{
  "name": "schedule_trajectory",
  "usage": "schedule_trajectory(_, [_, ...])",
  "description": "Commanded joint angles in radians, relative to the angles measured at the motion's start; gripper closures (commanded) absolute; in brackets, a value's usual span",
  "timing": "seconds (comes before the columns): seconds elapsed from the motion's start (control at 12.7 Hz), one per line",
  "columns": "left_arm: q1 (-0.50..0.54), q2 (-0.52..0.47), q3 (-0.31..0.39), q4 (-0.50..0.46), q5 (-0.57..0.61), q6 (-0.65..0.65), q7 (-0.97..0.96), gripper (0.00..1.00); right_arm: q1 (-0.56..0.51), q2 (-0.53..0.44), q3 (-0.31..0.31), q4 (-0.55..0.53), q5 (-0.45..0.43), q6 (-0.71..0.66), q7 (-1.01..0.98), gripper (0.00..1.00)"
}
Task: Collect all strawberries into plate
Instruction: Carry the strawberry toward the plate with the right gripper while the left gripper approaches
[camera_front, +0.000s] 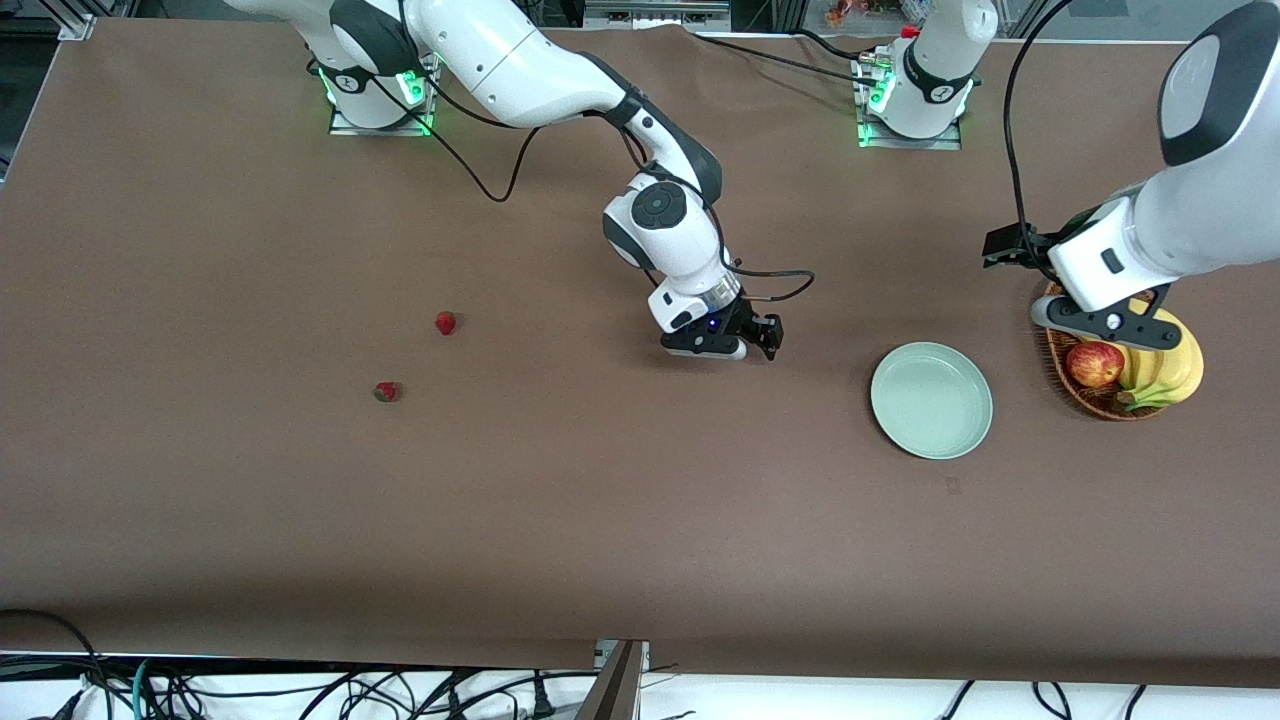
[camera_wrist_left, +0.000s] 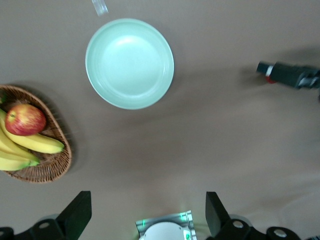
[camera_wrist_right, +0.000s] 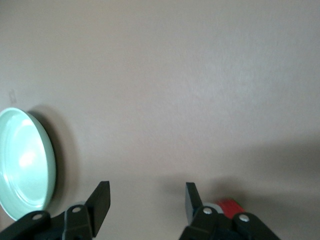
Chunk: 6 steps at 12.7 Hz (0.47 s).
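**Q:** What does the right gripper show?

**A:** In the right wrist view its fingers are spread apart with nothing between them. It hangs low over the brown table, between the two loose strawberries and the plate. A small red strawberry-like object sits just outside one finger. Whether the two touch cannot be told. The left wrist view shows the same red spot at that gripper's tip.

**Q:** And the left gripper?

**A:** It is also spread wide with nothing in it. It waits high up, off to one side of the wicker basket, which holds a red apple and bananas.

**Q:** Where do the task's things lie?

**A:** The mint-green plate lies beside the basket with nothing in it. The first strawberry and the second strawberry lie near each other toward the right arm's end of the table, well apart from the plate. The second is nearer to the front camera.
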Motion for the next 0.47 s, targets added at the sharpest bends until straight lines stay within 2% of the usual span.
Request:
schedule_trajectory(0.0, [-0.002, 0.012, -0.004, 0.010, 0.000, -0.025, 0.003, 0.00, -0.041, -0.050, -0.005, 0.002, -0.010, -0.096, -0.026, 0.21])
schedule_trajectory(0.16, [0.006, 0.066, -0.001, 0.024, 0.012, -0.023, 0.008, 0.00, -0.110, -0.095, -0.005, 0.001, -0.009, -0.187, -0.122, 0.20])
schedule_trajectory(0.32, [0.012, 0.041, -0.006, 0.053, 0.061, -0.019, 0.002, 0.00, -0.193, -0.136, -0.003, 0.001, -0.001, -0.312, -0.248, 0.19])
schedule_trajectory(0.39, [0.015, 0.062, 0.002, 0.073, 0.049, 0.001, -0.003, 0.00, -0.231, -0.148, -0.003, 0.001, -0.001, -0.373, -0.314, 0.19])
